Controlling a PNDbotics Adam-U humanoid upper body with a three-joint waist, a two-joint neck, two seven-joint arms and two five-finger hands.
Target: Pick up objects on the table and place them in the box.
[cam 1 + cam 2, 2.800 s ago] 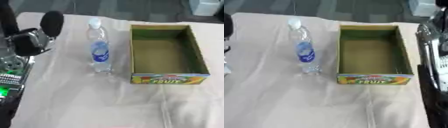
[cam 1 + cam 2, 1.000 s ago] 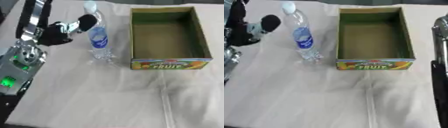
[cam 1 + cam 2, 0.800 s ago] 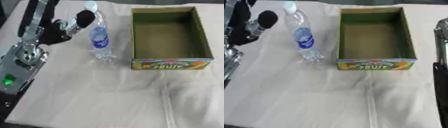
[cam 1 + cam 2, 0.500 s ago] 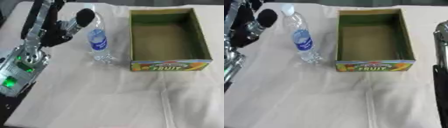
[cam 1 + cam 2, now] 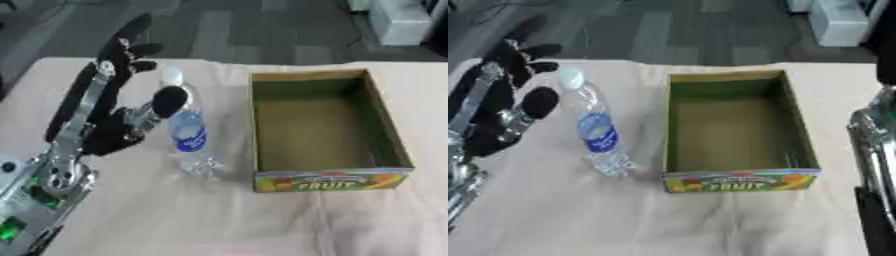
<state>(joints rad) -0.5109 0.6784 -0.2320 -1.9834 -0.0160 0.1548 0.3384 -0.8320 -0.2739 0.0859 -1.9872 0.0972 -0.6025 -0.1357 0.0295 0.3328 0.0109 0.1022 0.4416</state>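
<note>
While the left hand [image 5: 122,117] hovers open at 9 o'clock of the upright bottle [image 5: 185,135], the empty box [image 5: 328,130] sits at its 3 o'clock on the table [image 5: 219,220].

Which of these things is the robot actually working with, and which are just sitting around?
Part of the job:
- water bottle, standing on the table
- cardboard box, open, nothing inside
- left robot hand, beside the bottle

Just there:
- tablecloth
- white unit on the floor behind
</note>
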